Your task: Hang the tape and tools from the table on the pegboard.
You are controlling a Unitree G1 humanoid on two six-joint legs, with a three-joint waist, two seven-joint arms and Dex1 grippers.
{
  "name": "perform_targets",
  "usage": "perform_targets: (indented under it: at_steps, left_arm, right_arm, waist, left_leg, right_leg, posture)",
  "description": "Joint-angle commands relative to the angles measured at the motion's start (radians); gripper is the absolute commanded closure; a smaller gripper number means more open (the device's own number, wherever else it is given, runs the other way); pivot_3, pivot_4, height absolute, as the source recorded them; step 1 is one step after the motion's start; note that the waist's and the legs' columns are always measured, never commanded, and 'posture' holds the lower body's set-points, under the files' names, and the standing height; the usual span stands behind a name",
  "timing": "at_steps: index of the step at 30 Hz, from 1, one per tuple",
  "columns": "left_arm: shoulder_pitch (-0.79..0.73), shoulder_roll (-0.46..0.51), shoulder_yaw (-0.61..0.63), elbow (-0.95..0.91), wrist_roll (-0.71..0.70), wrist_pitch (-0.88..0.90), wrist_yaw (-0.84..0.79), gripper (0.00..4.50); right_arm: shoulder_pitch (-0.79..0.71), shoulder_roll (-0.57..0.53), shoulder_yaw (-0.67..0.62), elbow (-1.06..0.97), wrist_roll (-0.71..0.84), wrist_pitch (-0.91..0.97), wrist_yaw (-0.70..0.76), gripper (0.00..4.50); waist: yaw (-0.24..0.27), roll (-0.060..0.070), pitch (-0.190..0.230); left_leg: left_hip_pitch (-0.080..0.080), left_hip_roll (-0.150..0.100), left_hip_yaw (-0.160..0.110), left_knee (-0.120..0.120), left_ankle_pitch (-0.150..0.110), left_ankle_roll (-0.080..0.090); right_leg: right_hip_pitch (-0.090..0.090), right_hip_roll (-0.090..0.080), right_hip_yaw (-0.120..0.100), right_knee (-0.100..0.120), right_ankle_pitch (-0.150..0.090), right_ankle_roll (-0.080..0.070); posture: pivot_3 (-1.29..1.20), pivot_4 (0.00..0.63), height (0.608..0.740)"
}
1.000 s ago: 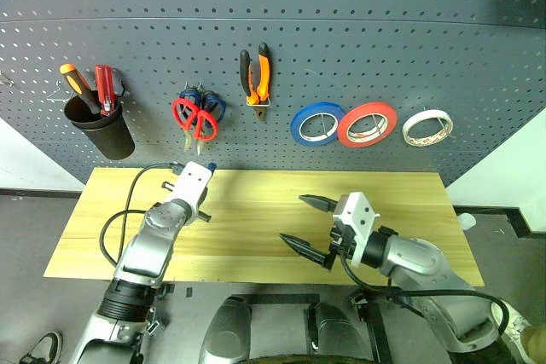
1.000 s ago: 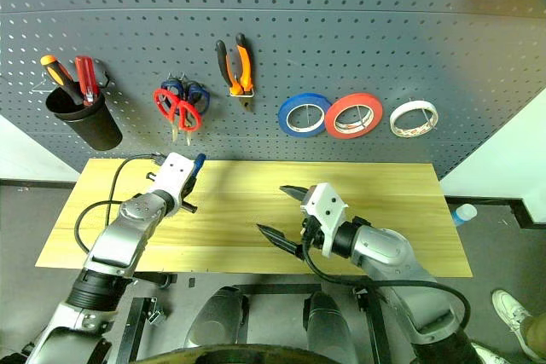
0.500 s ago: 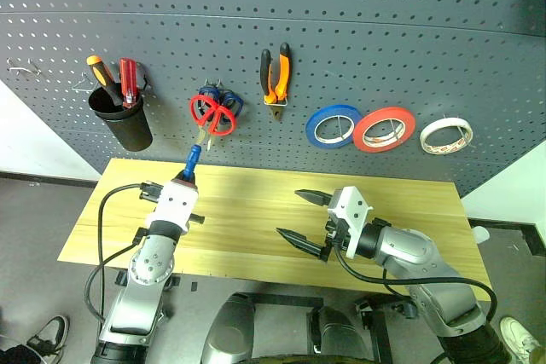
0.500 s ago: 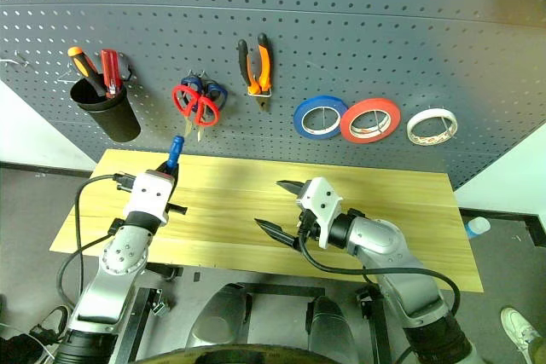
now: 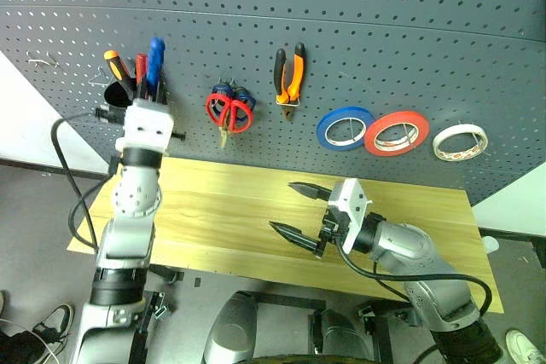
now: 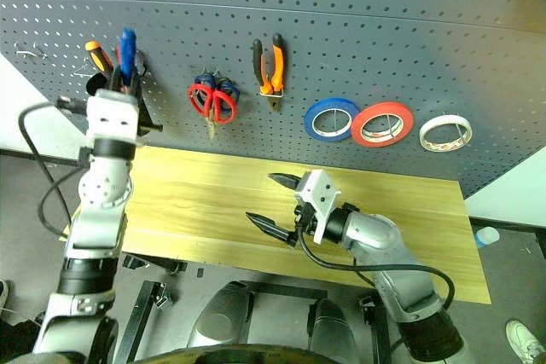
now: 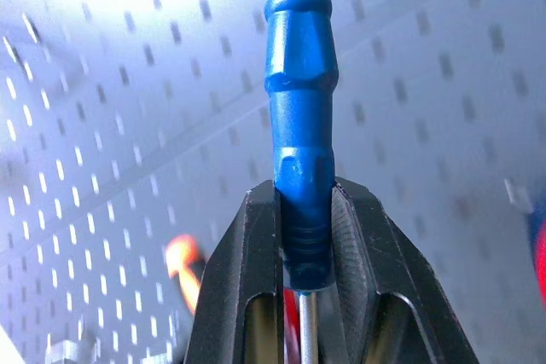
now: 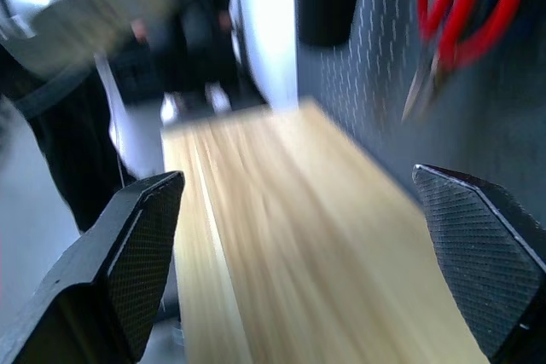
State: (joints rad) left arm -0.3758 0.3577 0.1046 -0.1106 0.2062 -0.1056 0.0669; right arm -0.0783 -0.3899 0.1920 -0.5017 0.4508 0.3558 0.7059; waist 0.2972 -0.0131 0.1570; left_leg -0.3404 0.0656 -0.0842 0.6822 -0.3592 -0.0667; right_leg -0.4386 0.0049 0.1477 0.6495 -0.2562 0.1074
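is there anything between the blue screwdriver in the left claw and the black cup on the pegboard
Nothing visible blocks it. The left claw is shut on the blue screwdriver, handle up, right in front of the black cup on the pegboard. The cup already holds an orange screwdriver and a red one, so space inside looks tight.
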Motion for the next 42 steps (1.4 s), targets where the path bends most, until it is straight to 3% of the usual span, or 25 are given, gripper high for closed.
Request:
perform_targets:
  at_steps: [1, 10, 23, 42]
  left_arm:
    - [-0.043, 0.015, 0.019, 0.030, -0.007, -0.032, -0.007, 4.07]
    - [-0.163, 0.049, 0.049, 0.152, -0.021, -0.088, 0.001, 4.07]
    - [-0.277, 0.082, 0.048, 0.374, -0.035, -0.196, 0.002, 4.07]
    - [-0.268, 0.075, 0.039, 0.494, -0.031, -0.256, 0.021, 4.07]
  right_arm:
    - [-0.056, 0.038, -0.057, -0.096, 0.100, 0.027, -0.042, 0.00]
    - [-0.109, 0.051, -0.074, -0.134, 0.148, 0.049, -0.082, 0.00]
    - [-0.201, 0.043, -0.086, -0.185, 0.181, 0.100, -0.136, 0.00]
    - [-0.195, -0.027, -0.129, -0.231, 0.234, 0.169, -0.164, 0.00]
  waist:
    - [0.005, 0.000, 0.000]
    - [0.045, -0.002, -0.002]
    - [0.045, -0.002, -0.003]
    - [0.042, -0.002, -0.003]
  left_leg:
    - [0.000, 0.000, 0.000, 0.000, 0.000, 0.000]
    - [0.000, 0.000, 0.000, 0.000, 0.000, -0.001]
    - [0.001, 0.000, 0.000, 0.000, 0.001, -0.002]
    - [0.001, 0.000, -0.001, 0.000, 0.001, -0.001]
  right_leg:
    - [0.000, 0.000, 0.000, 0.000, 0.000, 0.000]
    - [0.000, 0.000, -0.001, 0.001, 0.001, -0.001]
    - [0.000, 0.000, -0.002, 0.002, 0.001, -0.001]
    - [0.000, 0.000, -0.003, 0.003, 0.001, -0.002]
  posture:
    - [0.38, 0.072, 0.687]
    - [0.37, 0.066, 0.687]
    - [0.36, 0.085, 0.687]
    - [0.31, 0.110, 0.687]
